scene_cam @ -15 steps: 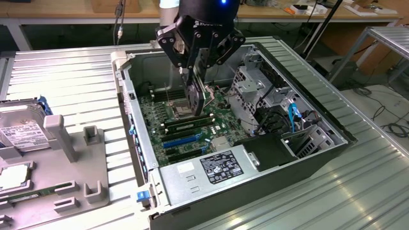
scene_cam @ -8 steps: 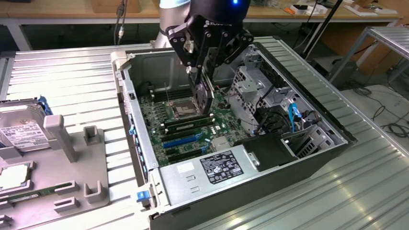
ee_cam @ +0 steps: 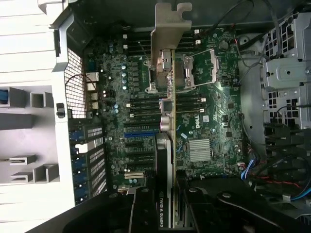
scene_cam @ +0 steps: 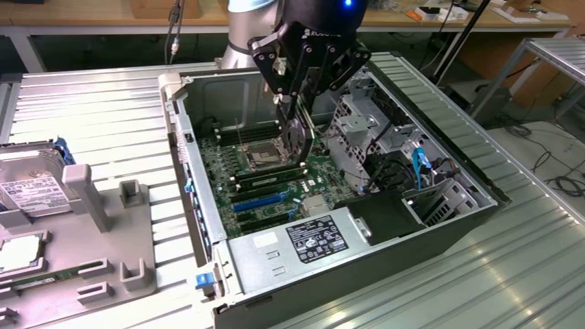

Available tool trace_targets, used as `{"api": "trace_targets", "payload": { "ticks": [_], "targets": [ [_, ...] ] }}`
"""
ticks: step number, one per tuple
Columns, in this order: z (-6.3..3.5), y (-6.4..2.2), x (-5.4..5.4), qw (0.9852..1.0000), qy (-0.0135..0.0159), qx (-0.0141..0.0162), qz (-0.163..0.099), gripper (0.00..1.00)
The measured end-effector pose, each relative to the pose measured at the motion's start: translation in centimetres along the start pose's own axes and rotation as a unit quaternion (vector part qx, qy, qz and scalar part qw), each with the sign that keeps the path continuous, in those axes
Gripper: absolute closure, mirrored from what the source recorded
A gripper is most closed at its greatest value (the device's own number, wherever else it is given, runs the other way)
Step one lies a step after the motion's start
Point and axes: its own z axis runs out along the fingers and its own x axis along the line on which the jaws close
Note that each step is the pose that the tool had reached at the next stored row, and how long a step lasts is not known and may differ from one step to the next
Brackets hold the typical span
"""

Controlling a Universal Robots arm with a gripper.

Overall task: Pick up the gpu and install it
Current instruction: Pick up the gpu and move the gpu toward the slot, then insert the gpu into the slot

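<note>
We see the claw (scene_cam: 294, 103) clamped on the gpu (scene_cam: 298, 140), pinching its two flat faces. The card hangs on edge inside the open computer case (scene_cam: 196, 171), over the motherboard (scene_cam: 265, 185) near the case's middle. We cannot tell whether its lower edge touches the board. Its silver bracket (ee_cam: 167, 29) caps one end. We judge it light, stiff and thin, yet fragile, and best held by the faces, clear of the contacts.
</note>
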Motion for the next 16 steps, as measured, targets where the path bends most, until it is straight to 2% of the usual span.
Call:
{"api": "trace_targets", "payload": {
  "ticks": [16],
  "targets": [
    [0.0,0.0,0.0,1.0,0.0003,0.0,-0.006,0.73]
  ]
}}
